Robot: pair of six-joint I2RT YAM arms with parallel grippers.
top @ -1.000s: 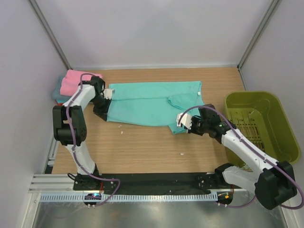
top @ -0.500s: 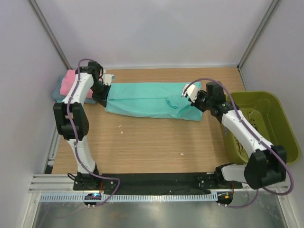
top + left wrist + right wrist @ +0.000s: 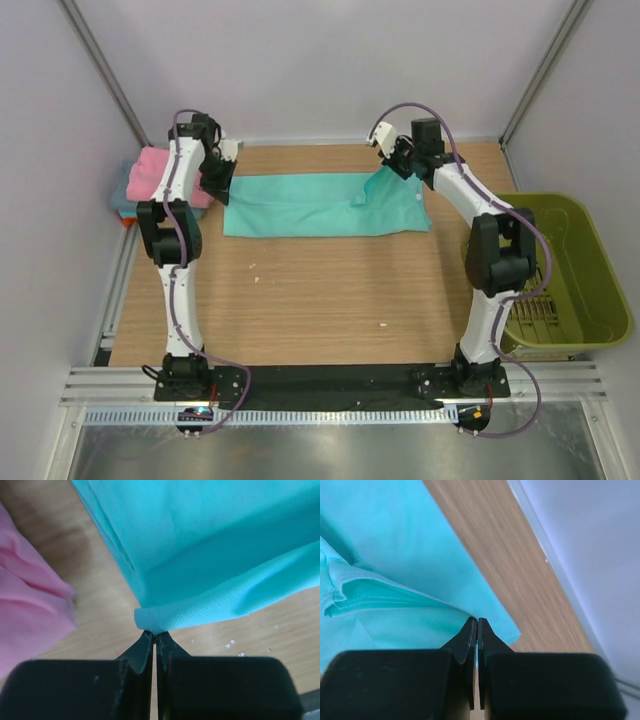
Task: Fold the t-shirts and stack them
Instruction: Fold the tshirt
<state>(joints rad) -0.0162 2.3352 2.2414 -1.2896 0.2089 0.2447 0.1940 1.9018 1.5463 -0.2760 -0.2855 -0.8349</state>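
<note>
While pinching the teal-green t-shirt (image 3: 310,205) at both ends, holding it out as a long doubled band across the far bench (image 3: 320,300), from 11 o'clock to 1 o'clock in the top view. For the left tool (image 3: 154,635): closed tight on a hemmed corner at the 11 o'clock end, near the pink t-shirt (image 3: 155,170) folded on top of a teal t-shirt (image 3: 122,192) at 10 o'clock. For the right tool (image 3: 477,625): likewise closed, nipping the cloth edge at the 1 o'clock end, seemingly raised a little off the bench, with a sleeve fold showing just beneath. Judged to be mid lengthwise fold: no crosswise fold made yet, nothing added to the stack from this tee. Next, probably: lower both ends, matching edge to edge, flatten, let go, then regrip for the crosswise halving. Calls for even tension between the two ends to avoid wrinkling the band, and for care not to drag the corner into the stack at 10 o'clock. As for the olive basket (image 3: 524,197) at 3 o'clock: well apart, not involved.
</note>
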